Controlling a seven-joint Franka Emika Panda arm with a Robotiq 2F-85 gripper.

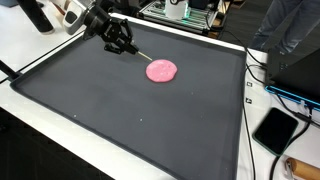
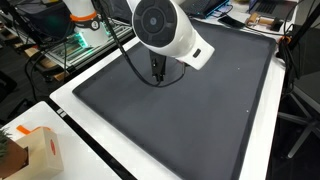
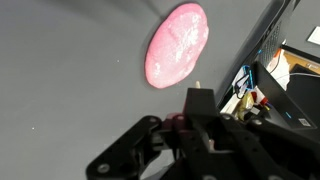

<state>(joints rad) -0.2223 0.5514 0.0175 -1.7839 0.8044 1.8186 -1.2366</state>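
The arm (image 1: 82,16) comes in from 10 o'clock in an exterior view, bent at the wrist (image 2: 165,32), whose white housing looms large at 12 o'clock in an exterior view. The tool (image 1: 124,44) slants down toward 4 o'clock. In the wrist view its dark fingers (image 3: 200,100) rise from 6 o'clock, drawn together, pinching a thin stick (image 1: 140,54).
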